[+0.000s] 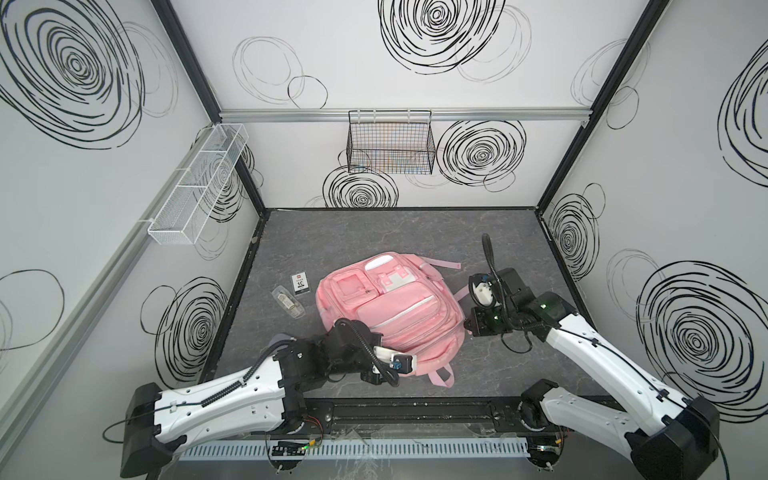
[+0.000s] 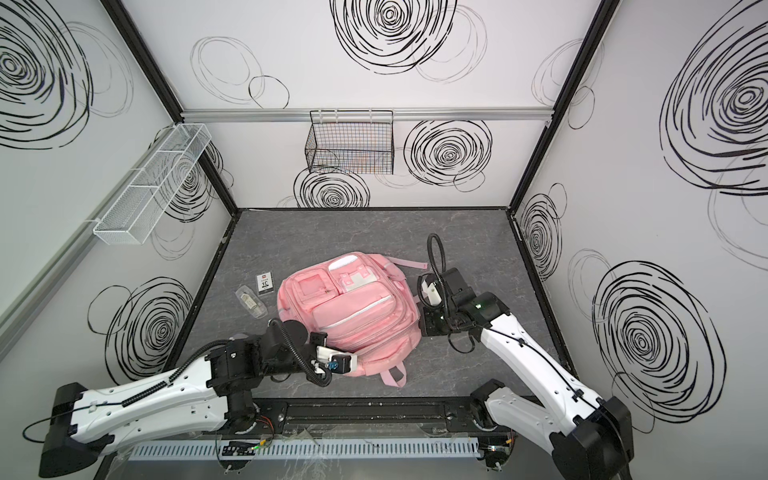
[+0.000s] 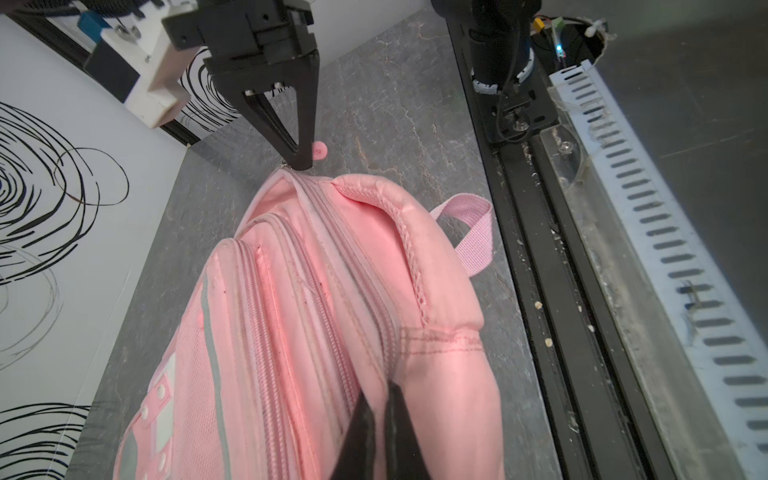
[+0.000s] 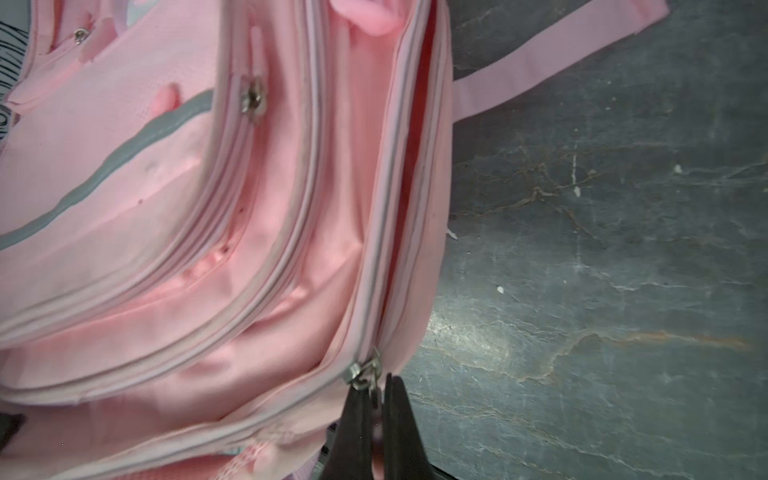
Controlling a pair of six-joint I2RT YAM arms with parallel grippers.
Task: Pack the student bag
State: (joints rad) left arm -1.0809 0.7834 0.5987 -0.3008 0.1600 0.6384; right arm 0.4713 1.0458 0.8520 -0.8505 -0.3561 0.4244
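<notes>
While the bag (image 1: 390, 307) lies front-up mid-table (image 1: 374, 237), the L gripper (image 3: 379, 390) is pressed together on its fabric, just beside the padded handle (image 3: 407, 249). R gripper (image 4: 374, 384) pinches the zip pull (image 4: 365, 370) on the bag's right side; the zip gapes past it. Card (image 1: 300, 283) & clear case (image 1: 288, 302) lie near the bag's left, not touching it.

In both top views the worktop (image 1: 374, 241) is seen from high above its front edge, looking down and toward the back wall (image 1: 291, 166). Each wrist view is taken at close range along its own gripper, the left gripper (image 3: 380, 399) and the right gripper (image 4: 376, 390). The student bag (image 3: 291, 311) is shared by all four views.
</notes>
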